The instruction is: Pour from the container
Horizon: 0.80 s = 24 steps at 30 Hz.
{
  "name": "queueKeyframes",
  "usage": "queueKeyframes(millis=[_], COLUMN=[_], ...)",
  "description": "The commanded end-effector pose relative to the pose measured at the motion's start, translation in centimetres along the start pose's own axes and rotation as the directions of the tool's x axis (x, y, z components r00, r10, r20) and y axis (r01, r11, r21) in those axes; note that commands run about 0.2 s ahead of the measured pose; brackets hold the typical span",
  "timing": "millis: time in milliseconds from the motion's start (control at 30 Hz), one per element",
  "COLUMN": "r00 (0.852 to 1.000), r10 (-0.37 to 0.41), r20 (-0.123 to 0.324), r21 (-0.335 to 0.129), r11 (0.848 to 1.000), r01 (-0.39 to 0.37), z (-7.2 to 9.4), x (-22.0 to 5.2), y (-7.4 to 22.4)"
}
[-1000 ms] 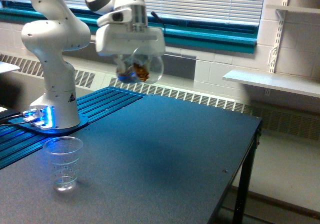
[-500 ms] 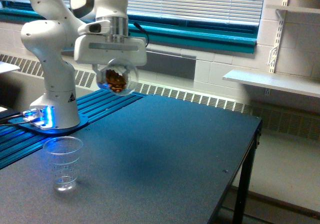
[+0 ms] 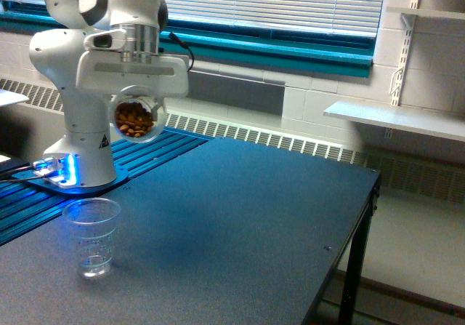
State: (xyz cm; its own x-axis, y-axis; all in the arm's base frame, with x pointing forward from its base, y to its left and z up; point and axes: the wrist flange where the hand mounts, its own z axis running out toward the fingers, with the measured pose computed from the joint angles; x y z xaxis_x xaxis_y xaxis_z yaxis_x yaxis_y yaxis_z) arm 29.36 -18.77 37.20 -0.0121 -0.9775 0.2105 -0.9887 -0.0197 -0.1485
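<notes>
The claw (image 3: 135, 96) is closed on the container (image 3: 136, 119), a small clear rounded vessel with brown nut-like pieces inside, held in the air above the dark counter (image 3: 240, 216). Below it and nearer the camera, a taller ridged clear cup (image 3: 92, 236) stands upright on the counter, apart from everything. Behind rises the arm's white base (image 3: 81, 143), beside blue ribbed panels (image 3: 145, 150), with window blinds (image 3: 276, 1) beyond

The pincer (image 3: 136, 114) grips the container (image 3: 135, 120), which lies tipped on its side with its round mouth facing the camera, brown nuts (image 3: 134, 120) showing inside. Below the pincer, towards the exterior view's left, a clear ridged cup (image 3: 92, 236) stands upright on the dark counter (image 3: 240, 223), well apart from the container.
</notes>
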Motion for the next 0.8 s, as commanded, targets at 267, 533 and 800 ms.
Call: queueKeyframes(millis=[267,533,800], r00=[0.996,0.992,0.988], r10=[0.084,0.121,0.150], r20=[0.021,0.023,0.044], r21=[-0.061,-0.079,-0.112], r11=[0.995,0.990,0.983], r01=[-0.082,-0.119,-0.145], z=[2.7,3.9,5.3], x=[2.1,3.7,4.1], y=[1.9,2.3,3.1])
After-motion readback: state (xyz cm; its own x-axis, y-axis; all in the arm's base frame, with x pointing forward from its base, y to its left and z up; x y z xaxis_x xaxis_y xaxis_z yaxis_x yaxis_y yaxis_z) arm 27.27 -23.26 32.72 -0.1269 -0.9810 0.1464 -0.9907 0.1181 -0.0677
